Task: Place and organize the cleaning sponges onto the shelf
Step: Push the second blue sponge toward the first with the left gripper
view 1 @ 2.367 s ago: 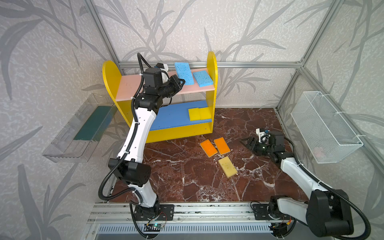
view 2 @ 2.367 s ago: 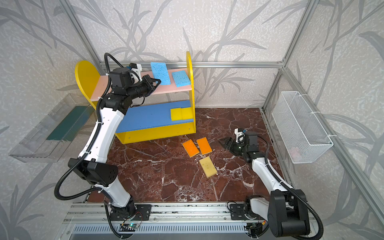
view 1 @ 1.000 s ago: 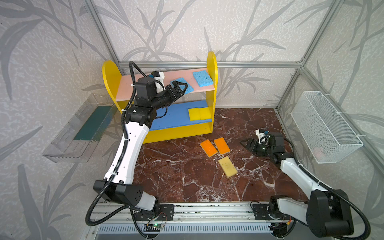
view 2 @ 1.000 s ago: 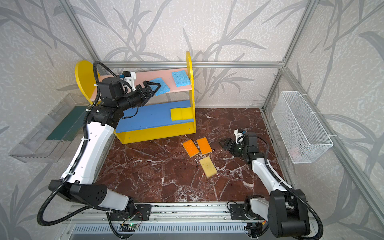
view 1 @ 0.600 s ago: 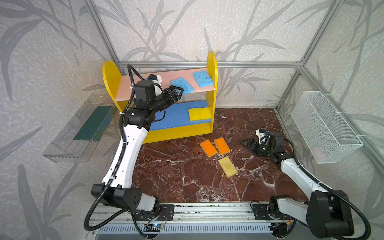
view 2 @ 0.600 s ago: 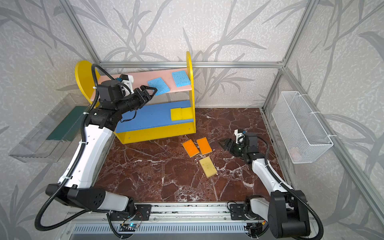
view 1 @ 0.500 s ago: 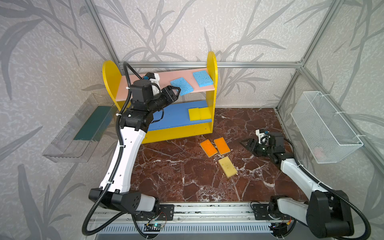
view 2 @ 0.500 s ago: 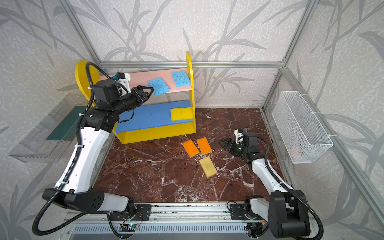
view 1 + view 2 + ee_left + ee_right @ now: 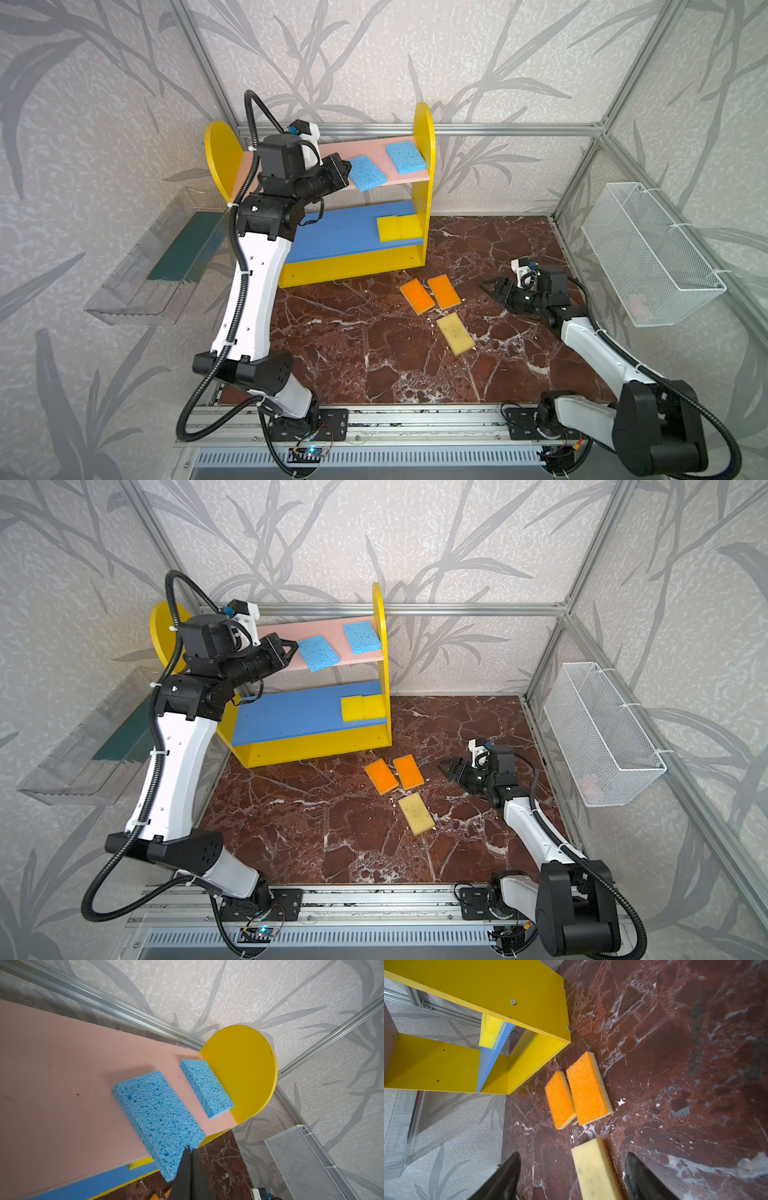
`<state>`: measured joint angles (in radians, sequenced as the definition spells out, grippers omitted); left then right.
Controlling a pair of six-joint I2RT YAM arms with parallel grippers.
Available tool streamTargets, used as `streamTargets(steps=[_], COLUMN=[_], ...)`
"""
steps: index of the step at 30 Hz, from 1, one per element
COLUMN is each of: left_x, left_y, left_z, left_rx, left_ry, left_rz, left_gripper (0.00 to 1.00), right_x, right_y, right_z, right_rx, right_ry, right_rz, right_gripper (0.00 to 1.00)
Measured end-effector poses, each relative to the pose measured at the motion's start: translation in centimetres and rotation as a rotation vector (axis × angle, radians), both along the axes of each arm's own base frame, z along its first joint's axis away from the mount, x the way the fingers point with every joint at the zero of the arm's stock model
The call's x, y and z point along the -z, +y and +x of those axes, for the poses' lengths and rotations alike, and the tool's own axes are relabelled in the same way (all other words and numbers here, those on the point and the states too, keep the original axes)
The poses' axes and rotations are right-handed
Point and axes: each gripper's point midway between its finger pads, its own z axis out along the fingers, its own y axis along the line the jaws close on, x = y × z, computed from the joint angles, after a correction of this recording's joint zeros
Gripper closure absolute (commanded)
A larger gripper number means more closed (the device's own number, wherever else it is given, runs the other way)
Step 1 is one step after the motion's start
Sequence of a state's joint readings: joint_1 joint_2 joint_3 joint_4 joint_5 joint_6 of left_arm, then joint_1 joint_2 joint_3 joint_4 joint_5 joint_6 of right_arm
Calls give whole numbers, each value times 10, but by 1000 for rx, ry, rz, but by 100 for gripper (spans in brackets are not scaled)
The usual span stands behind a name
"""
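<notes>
Left arm [image 9: 253, 291] is up with a bent elbow, wrist level with the shelf [image 9: 422, 137] top pink board [image 9: 286, 631]. Left pincer [image 9: 294, 645] is closed and empty, tips at the overhanging corner of a blue sponge [image 9: 368, 172]. Right arm [image 9: 590, 345] stretches low over the table [image 9: 353, 353]. Right pincer [image 9: 446, 771] is open near the pale sponge [image 9: 455, 333] and two orange sponges [image 9: 417, 296].

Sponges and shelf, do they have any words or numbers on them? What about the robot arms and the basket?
None: no word, number or sign can be read in any view.
The blue sponges, orange sponges, pale sponge and shelf are plain.
The wire basket and arms show no lettering; the small board on the front rail is too small to read.
</notes>
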<state>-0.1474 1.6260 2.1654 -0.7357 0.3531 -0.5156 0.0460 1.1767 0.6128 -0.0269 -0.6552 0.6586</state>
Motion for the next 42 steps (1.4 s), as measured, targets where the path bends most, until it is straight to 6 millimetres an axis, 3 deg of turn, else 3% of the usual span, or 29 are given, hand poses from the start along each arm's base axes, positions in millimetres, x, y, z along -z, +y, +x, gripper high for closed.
streamTargets(steps=[8,20,27,42], left_x=[30,41,58,59], left_y=[9,24,24,15], left_z=[19,21,35,57], left_rx=[-49,-123,-127,-106], left_ry=[94,132,173,158], left_rz=[79,142,160,137], left_gripper=[100,100,100,100], right_x=[1,5,5,12], right_y=[0,0,1,-1], right_z=[0,0,0,1], right_rx=[-1,-2,-2,4], right_ry=[2,16,16,35], right_rz=[-1,-2,-2,-8], right_gripper=[23,23,23,23])
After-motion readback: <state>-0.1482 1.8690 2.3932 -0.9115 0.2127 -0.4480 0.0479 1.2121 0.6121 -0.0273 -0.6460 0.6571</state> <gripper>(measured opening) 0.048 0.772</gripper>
